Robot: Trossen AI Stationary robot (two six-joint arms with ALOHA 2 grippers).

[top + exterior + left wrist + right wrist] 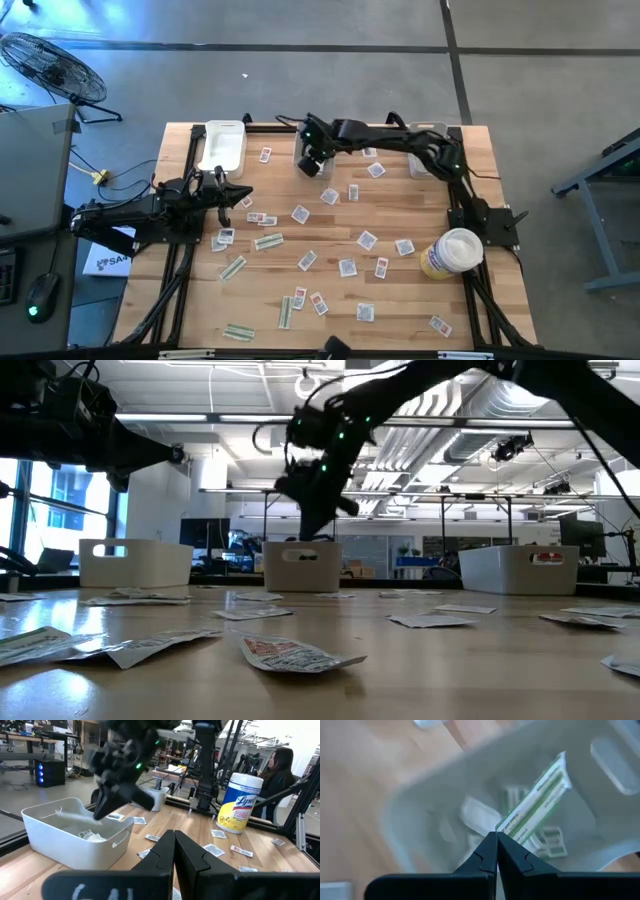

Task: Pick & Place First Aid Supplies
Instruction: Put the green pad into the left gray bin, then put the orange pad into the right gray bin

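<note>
The round tub (240,803) reads "Lysol".

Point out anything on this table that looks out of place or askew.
The first aid packets lie scattered loose across the wooden table at every angle, several crumpled. The right gripper, above the middle bin, pinches a green strip by one end, so it hangs slanted. The yellow-and-white tub is the only non-packet item among them.

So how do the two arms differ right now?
The right gripper reaches across to the middle bin at the far edge, pinching a green strip over it; the left gripper waits empty near the left side. The right arm stretches long; the left stays tucked. Both have shut jaws.
</note>
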